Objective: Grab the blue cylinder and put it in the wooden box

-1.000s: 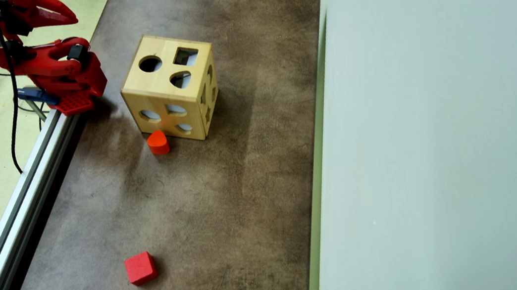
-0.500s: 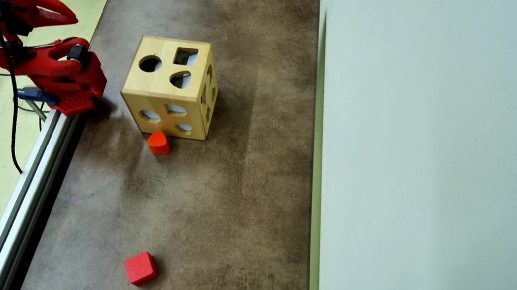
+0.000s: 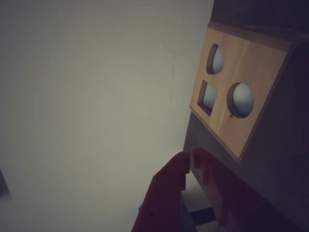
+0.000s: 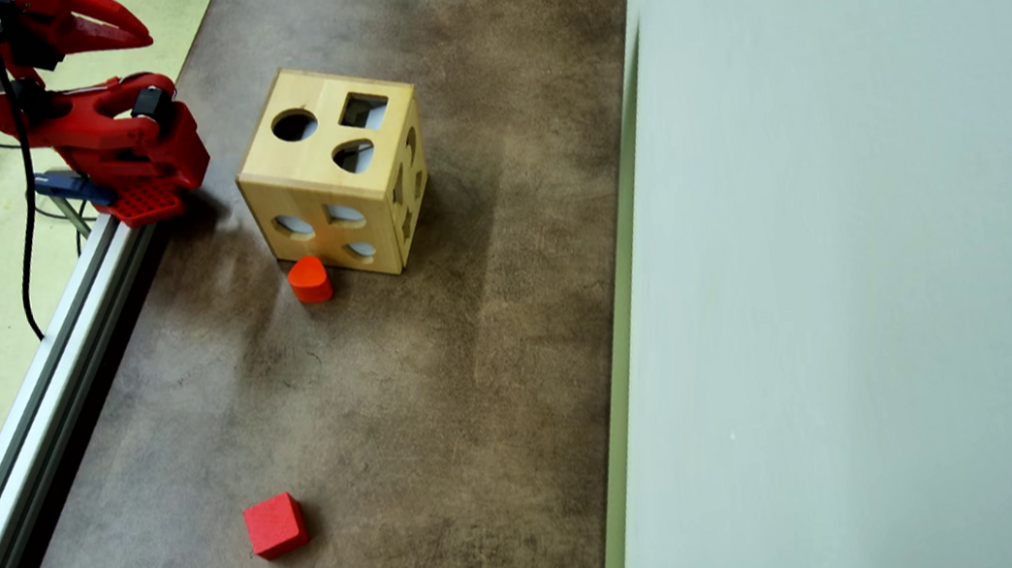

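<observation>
Brown tabletop with shape-sorter box, two red blocks, red arm at upper left.

Wooden box (image 4: 335, 184): light-wood cube, upper centre-left of frame, standing on the mottled brown table (image 4: 444, 409); top face has round, square and half-round cut-outs, and further cut-outs show in its two visible sides. Orange-red rounded block (image 4: 310, 279): on the table just beside the box's lower corner, seemingly touching it. Red cube (image 4: 276, 525): lower left of frame, well apart from the box. Red robot arm (image 4: 65, 93): upper left corner, folded over its base at the table edge, black cable trailing down. Aluminium rail (image 4: 43, 404): runs along the table's left edge. Pale wall panel (image 4: 857, 277): fills the right side.
</observation>
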